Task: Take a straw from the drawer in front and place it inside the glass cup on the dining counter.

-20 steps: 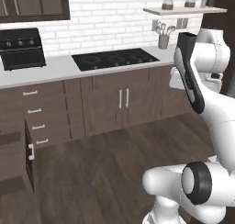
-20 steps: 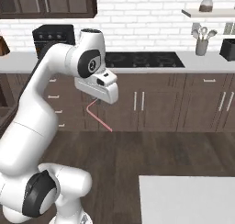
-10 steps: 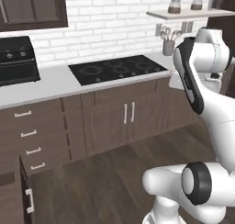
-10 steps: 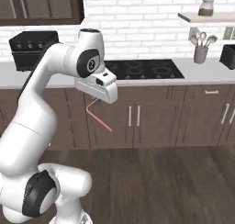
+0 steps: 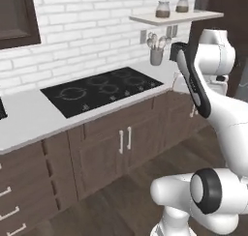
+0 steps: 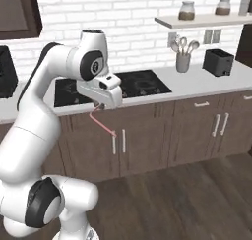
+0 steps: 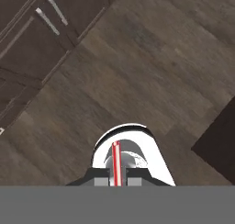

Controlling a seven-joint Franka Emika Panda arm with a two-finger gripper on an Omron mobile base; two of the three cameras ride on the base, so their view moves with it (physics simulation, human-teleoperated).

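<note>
**a:** ok so where's the straw (image 6: 102, 124) right now? can't spot it at first glance

**b:** it's in the gripper (image 6: 100, 106). right base view, jaws pinched tight on its top end, the thin pinkish-red stick hangs down and kinks off toward 4 o'clock, ending in front of the dark cabinet doors (image 6: 140, 141) near their silver handles.

**a:** and the hand cam?

**b:** same story. straw (image 7: 116, 163) runs straight up toward 12 from between the two dark tips, gripper (image 7: 116, 182) clamped narrow around it. behind it is wood floor (image 7: 137, 71), with cabinet fronts up at 10 to 11 o'clock.

**a:** anything in the left base view?

**b:** mostly arm, over at 3 o'clock. can't make out the straw or the fingers there. black cooktop (image 5: 101, 89) sits in the white worktop (image 5: 29, 119) around the middle, utensil cup (image 5: 156, 52) up at 1 o'clock, shelf with two jars (image 5: 169, 8) above that.

**a:** drawer? dining counter?

**b:** a few small drawer fronts with silver handles at 8 o'clock in the left view, can't tell if any is the one. toaster (image 6: 219, 62) sits on the worktop at 2 o'clock in the right base view, near the utensil cup.
</note>
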